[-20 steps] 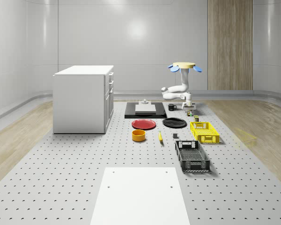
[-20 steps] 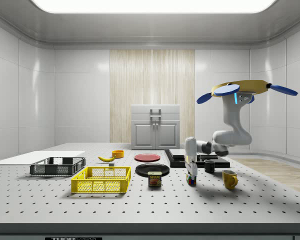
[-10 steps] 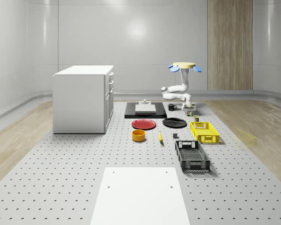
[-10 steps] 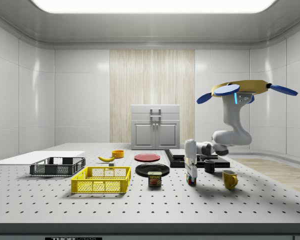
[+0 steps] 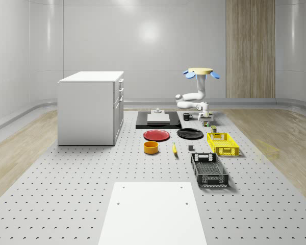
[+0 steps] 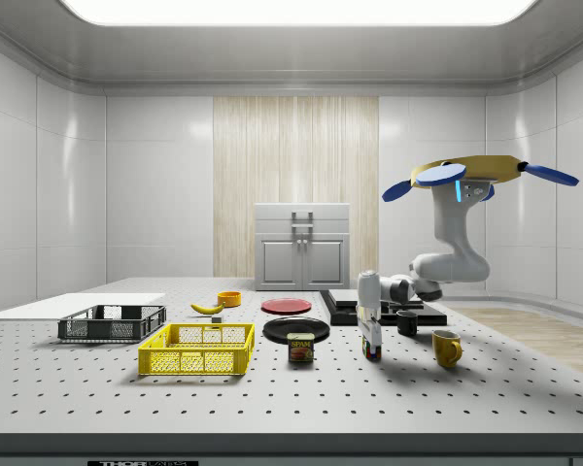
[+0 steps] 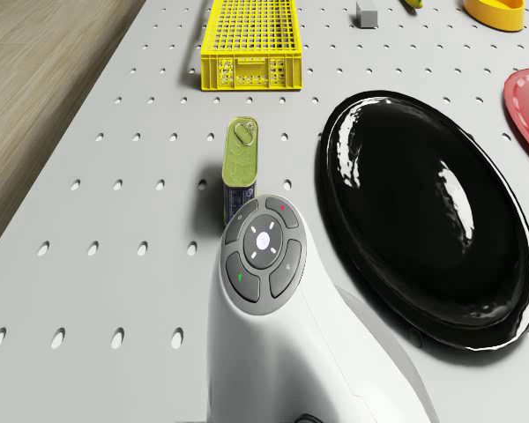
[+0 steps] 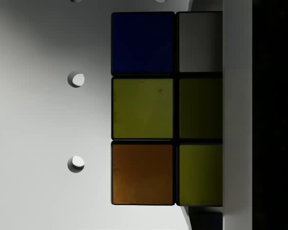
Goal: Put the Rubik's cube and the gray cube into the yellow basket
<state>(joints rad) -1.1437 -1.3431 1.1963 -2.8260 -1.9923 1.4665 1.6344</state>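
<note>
The Rubik's cube [image 6: 371, 352] sits on the table between the can and the yellow mug. Its blue, yellow and orange tiles [image 8: 142, 110] show close up in the wrist view. My gripper [image 6: 370, 340] points straight down, right on top of the cube. The drone [image 6: 471, 173] hovers above the table's far end, behind the cube, in the whole-scene view [image 5: 199, 72]. The yellow basket [image 5: 223, 144] stands nearer the whole-scene camera than the cube, but farther off in the drone [image 7: 247, 42] view. The gray cube [image 5: 190, 148] lies left of the basket in the whole-scene view, and right of it in the drone view [image 7: 367, 13].
A green can [image 7: 240, 166] stands close beside the arm's wrist [image 7: 263, 256], with a black plate [image 7: 423, 211] next to it. A yellow mug [image 6: 446, 348] and a black mug [image 6: 407, 322] are near the cube. A black crate [image 5: 209, 169], red plate [image 5: 156, 135], orange bowl [image 5: 151, 147] and cabinet [image 5: 91, 107] lie farther off.
The gripper has sunk a little, down onto the Rubik's cube, and the arm's forearm has dropped slightly. The drone holds its place. The cube has not moved.
</note>
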